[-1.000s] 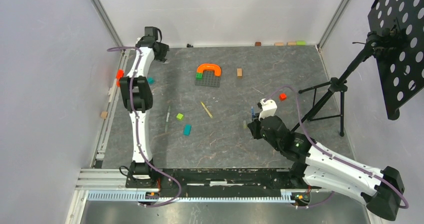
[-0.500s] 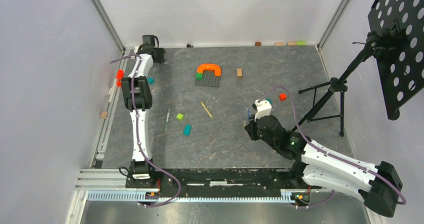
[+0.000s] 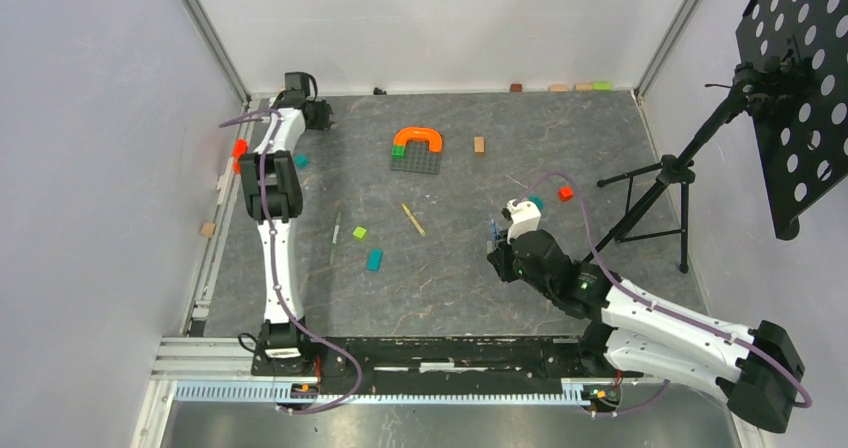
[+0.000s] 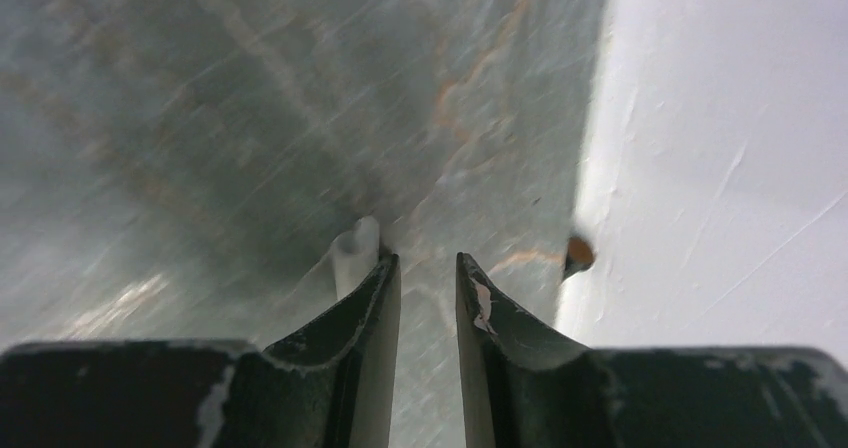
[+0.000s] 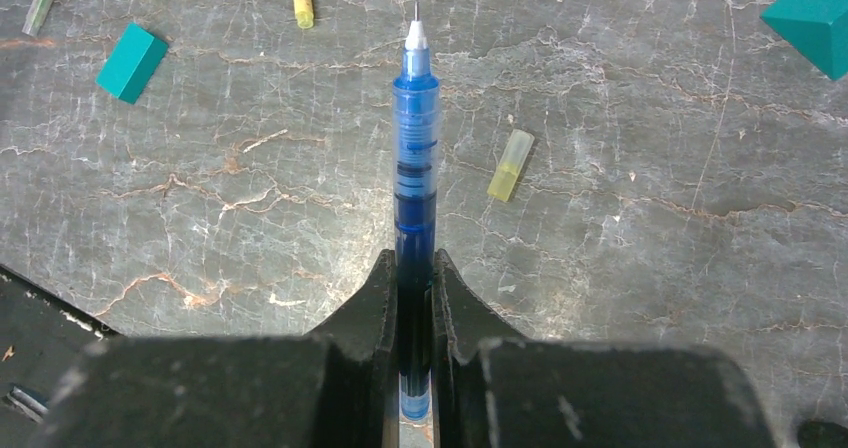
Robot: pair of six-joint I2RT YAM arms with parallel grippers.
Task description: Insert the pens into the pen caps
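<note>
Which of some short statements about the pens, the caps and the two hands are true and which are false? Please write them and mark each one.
1. The right hand grips the blue pen. True.
2. The blue pen wears its cap. False: its fine tip is bare and points away from the hand.
3. The left hand holds the tan-yellow pen. False: this pen lies on the table, and nothing is between the left hand's fingers.
4. A yellow cap lies on the table, apart from the blue pen. True.
</note>
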